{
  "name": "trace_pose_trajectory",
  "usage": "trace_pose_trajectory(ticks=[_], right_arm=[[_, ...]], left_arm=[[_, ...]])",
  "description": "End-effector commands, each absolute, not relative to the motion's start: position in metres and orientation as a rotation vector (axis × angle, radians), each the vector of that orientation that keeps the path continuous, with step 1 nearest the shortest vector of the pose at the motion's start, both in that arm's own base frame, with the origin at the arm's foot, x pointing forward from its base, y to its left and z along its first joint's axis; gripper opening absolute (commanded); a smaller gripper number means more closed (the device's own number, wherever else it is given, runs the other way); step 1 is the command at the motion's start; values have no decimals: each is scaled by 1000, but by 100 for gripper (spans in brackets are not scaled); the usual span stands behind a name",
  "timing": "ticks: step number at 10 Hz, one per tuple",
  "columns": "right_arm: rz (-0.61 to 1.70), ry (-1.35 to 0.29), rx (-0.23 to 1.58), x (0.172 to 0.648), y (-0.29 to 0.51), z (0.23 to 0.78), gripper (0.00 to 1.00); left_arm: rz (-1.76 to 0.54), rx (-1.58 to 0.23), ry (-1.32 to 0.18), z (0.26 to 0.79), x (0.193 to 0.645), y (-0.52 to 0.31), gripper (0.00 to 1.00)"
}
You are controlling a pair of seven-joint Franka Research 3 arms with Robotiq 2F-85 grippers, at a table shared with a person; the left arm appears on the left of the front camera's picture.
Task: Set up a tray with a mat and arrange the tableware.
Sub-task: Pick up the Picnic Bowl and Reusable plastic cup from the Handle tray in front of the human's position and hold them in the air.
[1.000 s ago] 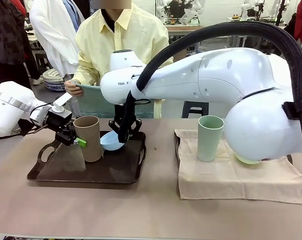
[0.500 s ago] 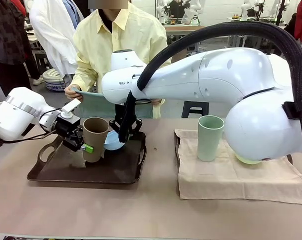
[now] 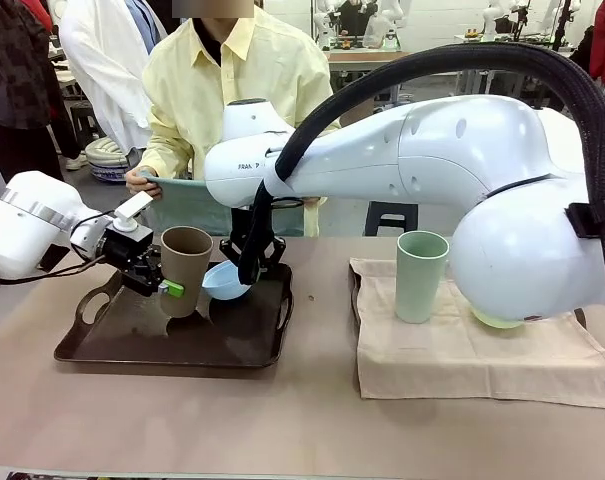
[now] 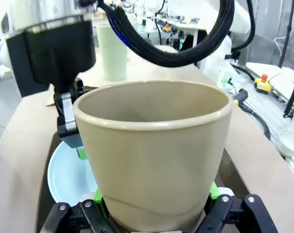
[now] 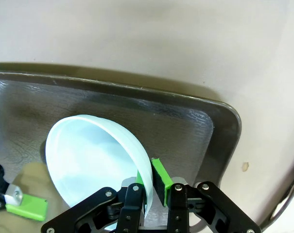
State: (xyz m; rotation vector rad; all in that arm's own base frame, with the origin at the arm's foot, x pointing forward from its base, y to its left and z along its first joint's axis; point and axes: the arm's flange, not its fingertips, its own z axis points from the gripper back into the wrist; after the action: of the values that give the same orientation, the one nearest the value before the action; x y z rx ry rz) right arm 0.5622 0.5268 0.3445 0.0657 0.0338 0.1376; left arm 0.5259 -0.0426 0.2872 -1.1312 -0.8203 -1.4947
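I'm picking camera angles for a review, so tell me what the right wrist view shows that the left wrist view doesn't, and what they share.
Right wrist view alone: a close look from above at the right gripper pinching the pale blue bowl by its rim, tilted over the dark tray. Left wrist view alone: the pale green tumbler farther off. Both share the tan-brown tumbler at the left gripper, the blue bowl, the tray and the table.

— What sort of place is this?
— A robotics lab. White robot arms on benches (image 3: pixel 382 20) stand at the back, black cable conduit (image 4: pixel 156 46) hangs overhead.
— Anything else?
— A red emergency-stop button in a yellow box (image 4: pixel 263 83) beside the beige-covered tabletop (image 3: pixel 282 420).
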Motion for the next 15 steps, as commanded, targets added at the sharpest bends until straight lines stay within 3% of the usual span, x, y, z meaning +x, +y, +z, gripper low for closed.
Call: trace_pose_trajectory(ticks=[1,2,7,11,13,15], right_arm=[[123,16,54,555,526,359,7],[124,-11,57,547,525,375,7],[78,-212,73,476,498,470,7],[30,-320,118,417,465,510,7],[45,-349,191,410,450,515,7],[61,-284,131,426,477,525,7]], left_arm=[[-1472,-1166,-920,310,523,-25,0],[-1464,-1172,-941,324,520,-13,35],[-1475,-1100,-1171,421,502,30,35],[-1453,-1086,-1251,478,489,36,35],[-1428,-1094,-1162,468,494,40,35],[-1489,-1072,-1229,478,494,38,35]])
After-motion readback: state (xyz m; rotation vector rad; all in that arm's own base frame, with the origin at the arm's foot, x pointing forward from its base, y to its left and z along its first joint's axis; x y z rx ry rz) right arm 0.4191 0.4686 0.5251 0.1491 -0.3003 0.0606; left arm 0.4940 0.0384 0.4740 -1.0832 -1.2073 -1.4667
